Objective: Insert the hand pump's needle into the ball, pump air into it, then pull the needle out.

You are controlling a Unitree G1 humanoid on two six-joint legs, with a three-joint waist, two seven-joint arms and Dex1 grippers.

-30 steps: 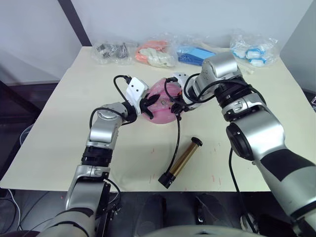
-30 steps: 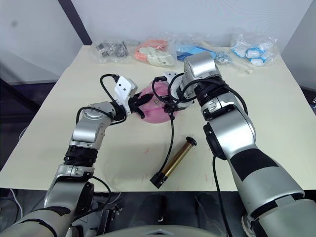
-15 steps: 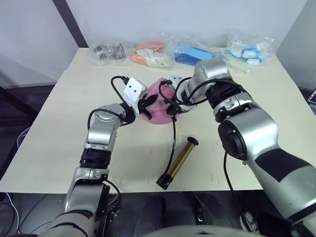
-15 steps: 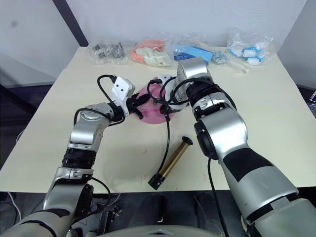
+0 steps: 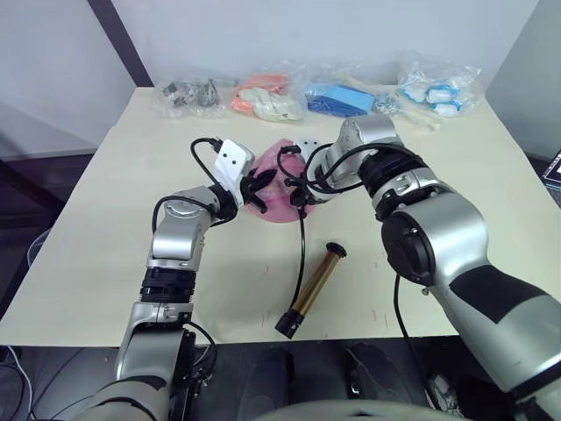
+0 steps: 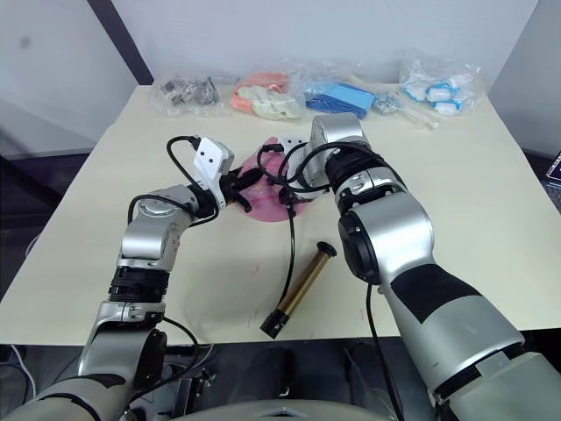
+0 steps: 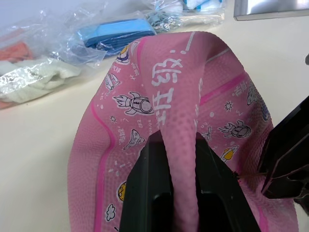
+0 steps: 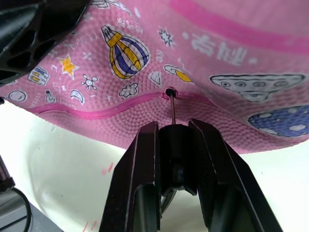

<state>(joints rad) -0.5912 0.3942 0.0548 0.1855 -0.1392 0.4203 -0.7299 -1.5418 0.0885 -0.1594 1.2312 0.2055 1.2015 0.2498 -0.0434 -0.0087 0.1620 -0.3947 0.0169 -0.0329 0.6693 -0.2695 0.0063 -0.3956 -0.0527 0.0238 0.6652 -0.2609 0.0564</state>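
Near the middle of the worktop (image 5: 105,228), the left tool (image 7: 179,159) pinches a fold of the saggy pink ball (image 5: 279,180) to steady it while the right tool (image 8: 175,140), at its 3 o'clock, clamps the needle (image 8: 172,107) at the valve, the pump (image 5: 314,282) lying idle at 6 o'clock.

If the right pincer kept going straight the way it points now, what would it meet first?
The ball. The right pincer is shut on the hose end of the hand pump, and its needle already reaches the valve hole just ahead. Pushing on would likely drive the needle in, then press the fingertips onto the pink rubber.
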